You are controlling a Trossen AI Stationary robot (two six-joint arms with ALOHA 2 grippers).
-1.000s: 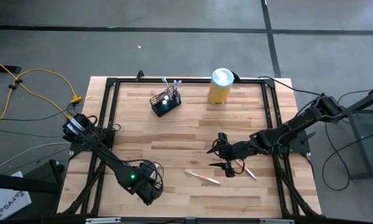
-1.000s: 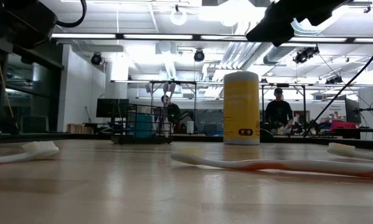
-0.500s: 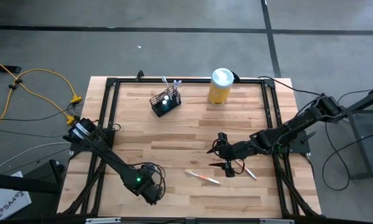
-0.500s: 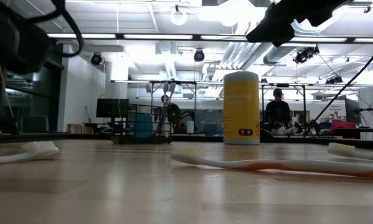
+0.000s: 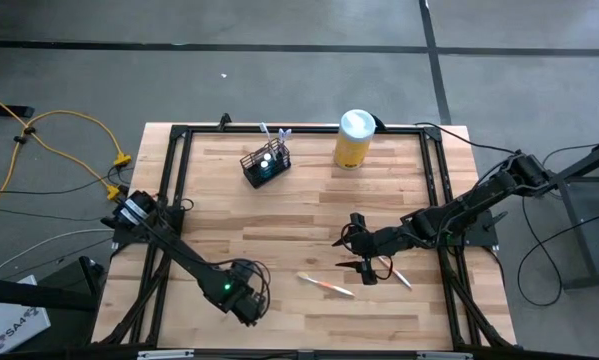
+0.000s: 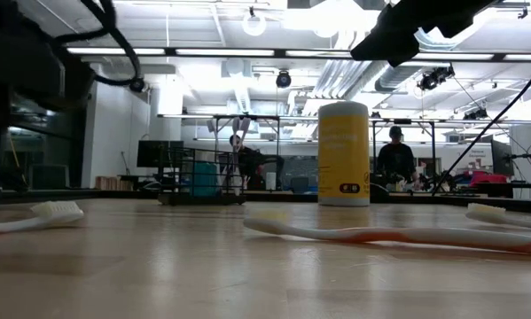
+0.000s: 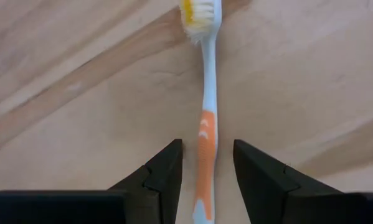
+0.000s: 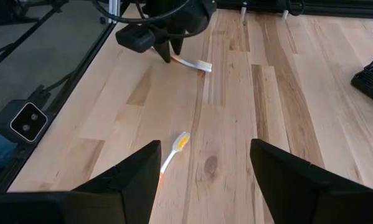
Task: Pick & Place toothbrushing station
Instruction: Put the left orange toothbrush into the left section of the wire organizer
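The black wire-mesh holder (image 5: pixel 265 165) stands on its base at the table's far side, with brushes standing in it; it also shows in the low view (image 6: pixel 199 173). My left gripper (image 5: pixel 244 303) is open near the table's near edge, pointing down. Its fingers (image 7: pixel 208 146) stand on either side of the orange handle of a white toothbrush (image 7: pixel 206 106) lying flat, without touching it. My right gripper (image 5: pixel 364 265) is open and empty at mid-right (image 8: pixel 205 180). An orange-and-white toothbrush (image 5: pixel 326 285) lies between the grippers.
A yellow canister with a white lid (image 5: pixel 353 140) stands at the far side, right of the holder. A third, white toothbrush (image 5: pixel 400 277) lies right of my right gripper. A black frame (image 5: pixel 179 135) runs along the table's edges. People show in the room behind (image 6: pixel 396 159).
My left gripper has gone a little toward the table's right and near edges. My right arm has kept still.
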